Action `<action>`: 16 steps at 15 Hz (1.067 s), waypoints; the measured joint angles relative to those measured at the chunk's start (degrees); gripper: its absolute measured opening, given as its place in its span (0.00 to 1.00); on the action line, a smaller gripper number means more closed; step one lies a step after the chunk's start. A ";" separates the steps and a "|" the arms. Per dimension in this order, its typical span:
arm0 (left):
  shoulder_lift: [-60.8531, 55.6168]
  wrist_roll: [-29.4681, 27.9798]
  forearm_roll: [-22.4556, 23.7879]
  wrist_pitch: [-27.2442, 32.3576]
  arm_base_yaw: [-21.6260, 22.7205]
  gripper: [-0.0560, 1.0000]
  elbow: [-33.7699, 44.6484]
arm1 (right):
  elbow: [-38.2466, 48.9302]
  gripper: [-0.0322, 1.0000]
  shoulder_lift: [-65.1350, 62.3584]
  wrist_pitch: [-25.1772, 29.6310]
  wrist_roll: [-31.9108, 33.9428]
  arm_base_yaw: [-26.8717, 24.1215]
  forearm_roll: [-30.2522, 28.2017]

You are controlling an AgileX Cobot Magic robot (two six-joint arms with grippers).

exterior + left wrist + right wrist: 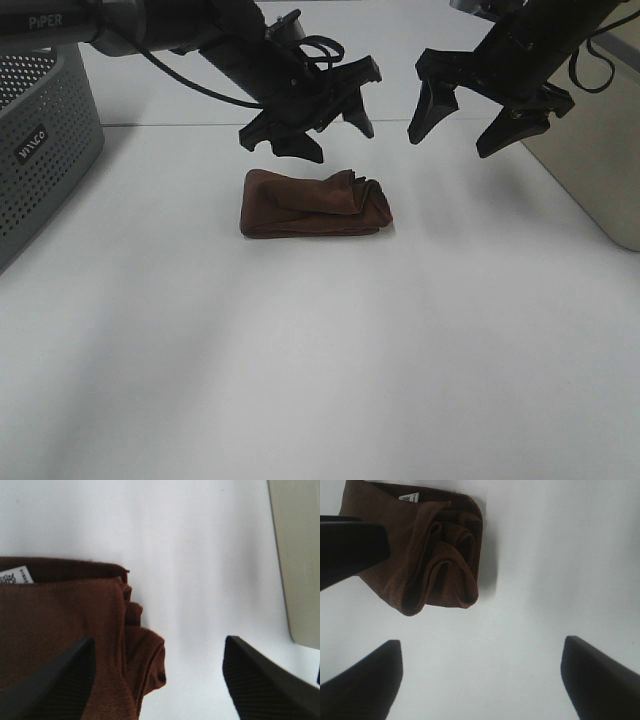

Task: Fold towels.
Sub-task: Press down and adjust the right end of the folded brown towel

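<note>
The dark reddish-brown towel [315,204] lies folded into a small thick bundle on the white table [320,380], with layered folds at its right end. It also shows in the left wrist view [65,625] and the right wrist view [425,555], each with a small white tag [15,575] [409,498]. My left gripper [335,135] hangs open and empty above the towel's far edge. My right gripper [465,125] hangs open and empty above the table, to the right of and behind the towel.
A grey perforated basket [40,140] stands at the left edge. A beige box [595,150] stands at the right edge; it also shows in the left wrist view [297,555].
</note>
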 joint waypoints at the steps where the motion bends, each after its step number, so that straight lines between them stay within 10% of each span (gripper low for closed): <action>1: -0.34 0.46 0.29 0.00 0.00 0.73 -0.86 | 0.00 0.82 0.00 0.00 0.29 0.00 0.57; 5: -4.98 3.90 7.85 0.11 1.83 0.74 -1.49 | 0.00 0.81 0.80 -1.15 -3.04 0.00 11.63; 10: -8.19 4.41 12.49 4.30 9.05 0.75 -1.83 | 0.00 0.80 9.85 -1.60 -25.67 4.64 43.83; 16: -8.19 4.41 13.75 5.73 9.22 0.75 -1.83 | 0.00 0.78 17.82 -4.58 -29.34 5.33 50.94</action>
